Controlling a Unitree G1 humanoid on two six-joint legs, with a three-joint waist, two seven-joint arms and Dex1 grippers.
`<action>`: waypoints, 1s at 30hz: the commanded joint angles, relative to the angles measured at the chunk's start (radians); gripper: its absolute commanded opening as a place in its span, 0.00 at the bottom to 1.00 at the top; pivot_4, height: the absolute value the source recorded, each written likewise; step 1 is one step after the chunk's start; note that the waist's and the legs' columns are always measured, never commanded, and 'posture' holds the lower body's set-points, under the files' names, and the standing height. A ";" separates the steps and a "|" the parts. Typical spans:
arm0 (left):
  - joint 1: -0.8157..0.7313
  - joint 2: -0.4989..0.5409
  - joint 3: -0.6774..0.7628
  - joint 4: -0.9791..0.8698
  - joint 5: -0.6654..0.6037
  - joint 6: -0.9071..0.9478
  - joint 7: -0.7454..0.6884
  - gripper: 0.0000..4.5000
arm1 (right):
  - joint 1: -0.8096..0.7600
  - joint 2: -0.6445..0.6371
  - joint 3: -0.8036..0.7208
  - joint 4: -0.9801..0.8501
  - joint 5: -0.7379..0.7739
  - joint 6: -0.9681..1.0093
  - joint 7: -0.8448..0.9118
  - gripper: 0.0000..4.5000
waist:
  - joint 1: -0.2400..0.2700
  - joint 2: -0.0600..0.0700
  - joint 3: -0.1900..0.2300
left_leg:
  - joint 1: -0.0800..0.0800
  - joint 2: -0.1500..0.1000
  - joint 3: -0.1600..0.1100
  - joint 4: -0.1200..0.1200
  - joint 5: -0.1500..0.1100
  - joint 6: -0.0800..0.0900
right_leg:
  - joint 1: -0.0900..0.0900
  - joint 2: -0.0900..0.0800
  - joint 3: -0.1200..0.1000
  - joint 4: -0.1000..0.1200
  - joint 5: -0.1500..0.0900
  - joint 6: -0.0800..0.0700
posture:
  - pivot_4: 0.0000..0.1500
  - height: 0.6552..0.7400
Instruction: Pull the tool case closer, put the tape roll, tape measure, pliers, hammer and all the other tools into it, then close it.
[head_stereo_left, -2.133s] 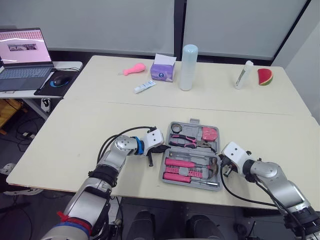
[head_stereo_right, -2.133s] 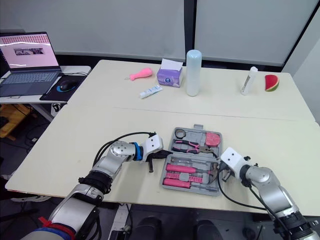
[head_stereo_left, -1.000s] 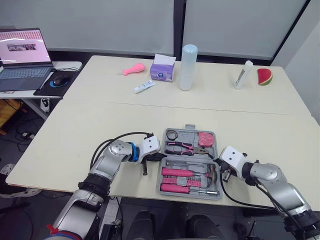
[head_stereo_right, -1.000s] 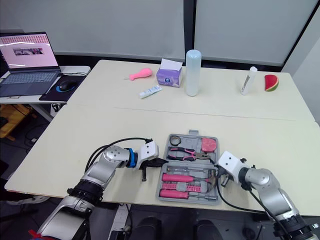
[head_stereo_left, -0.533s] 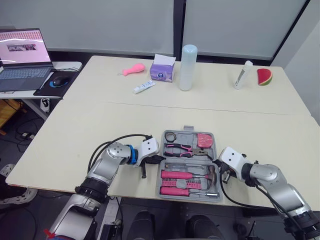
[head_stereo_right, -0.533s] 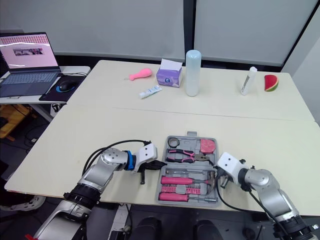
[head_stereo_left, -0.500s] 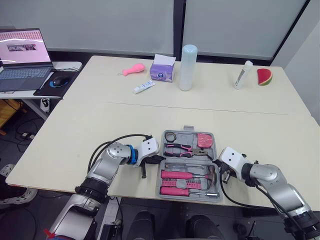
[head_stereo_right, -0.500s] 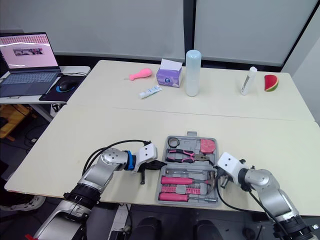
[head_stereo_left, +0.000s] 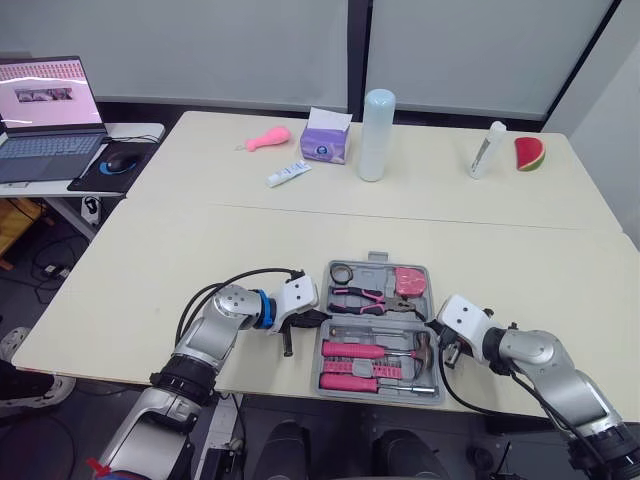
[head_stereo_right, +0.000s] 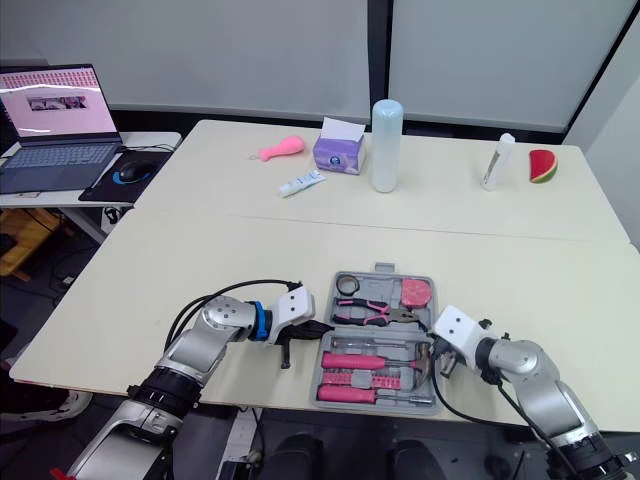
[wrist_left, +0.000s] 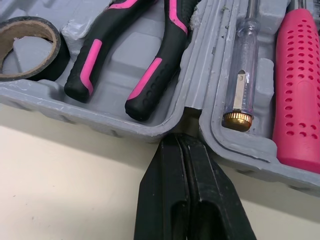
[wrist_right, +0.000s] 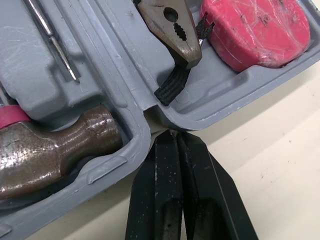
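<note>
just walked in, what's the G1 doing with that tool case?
Both arms are on the open tool case, which sits near the front edge of the table. The left gripper and right gripper are each shut, tips set at the hinge notch on their side. The tape roll, pliers, tape measure and hammer lie in their slots. The case is not yet closed.

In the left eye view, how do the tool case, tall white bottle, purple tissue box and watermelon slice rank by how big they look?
1. Tool case, though it lies nearest the camera.
2. White bottle and tissue box: too alike to rank, one taller, one wider.
3. Watermelon slice, smallest.
</note>
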 joint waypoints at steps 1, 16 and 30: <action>-0.014 0.032 0.069 -0.007 -0.049 -0.024 0.017 0.00 | 0.049 -0.017 -0.078 -0.103 0.009 0.040 -0.034 0.01 | 0.000 0.000 0.000 | 0.000 0.000 0.000 0.000 0.000 0.000 | 0.000 0.000 0.000 0.000 0.000 0.000 | 1.00 0.53; 0.070 0.104 -0.070 -0.349 -0.178 -0.053 -0.233 0.00 | 0.253 0.062 -0.287 -0.341 0.165 0.075 -0.081 0.01 | -0.003 0.001 0.000 | 0.001 0.000 0.000 -0.001 -0.001 0.001 | 0.001 0.002 0.001 0.000 0.000 0.000 | 1.00 0.53; 0.032 -0.017 -0.248 -0.128 0.002 -0.216 -0.152 0.00 | 0.213 0.085 -0.259 -0.389 0.233 0.216 -0.120 0.01 | 0.000 0.001 0.000 | 0.002 -0.001 0.000 -0.001 -0.002 0.003 | 0.002 0.004 0.001 -0.001 0.000 0.000 | 1.00 0.53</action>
